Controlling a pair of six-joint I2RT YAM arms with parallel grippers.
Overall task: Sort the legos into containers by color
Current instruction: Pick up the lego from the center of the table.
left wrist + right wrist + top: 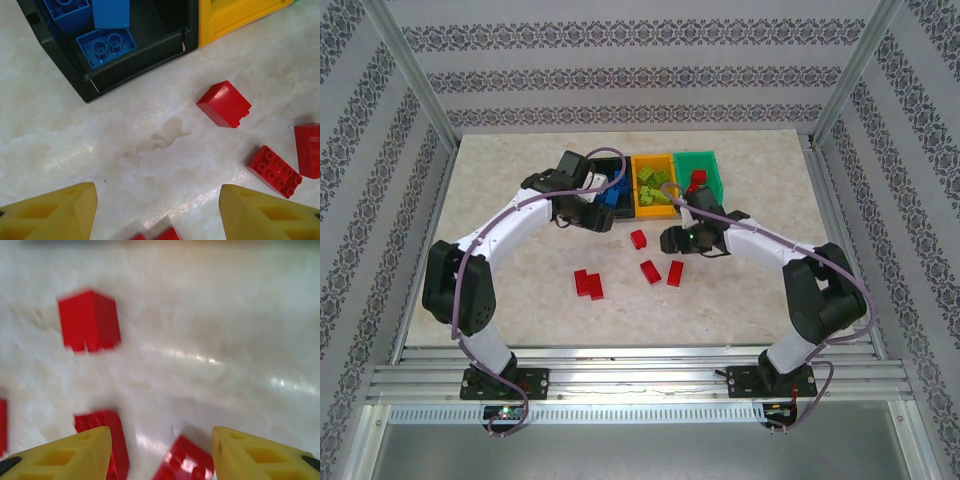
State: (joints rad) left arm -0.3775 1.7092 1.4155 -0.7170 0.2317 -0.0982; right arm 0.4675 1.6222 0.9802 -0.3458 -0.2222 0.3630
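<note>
The left gripper (157,212), fingers spread and empty, hangs just near of the black bin (140,62), which holds blue bricks (106,46). The right gripper (160,452), likewise spread, hangs over loose red bricks (89,320) on the table (760,220). Lime bricks (650,182) fill the orange-yellow bin (656,212); the green bin (718,170), rightmost, holds a red brick (697,180).

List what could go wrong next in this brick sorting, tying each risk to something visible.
1. A red brick and a second red brick lie close together below the open right gripper; closing could catch both or flick one away.
2. The open left gripper hangs near the black bin; a low move might shove it.
3. From above, both grippers sit close together, so they might collide.
</note>
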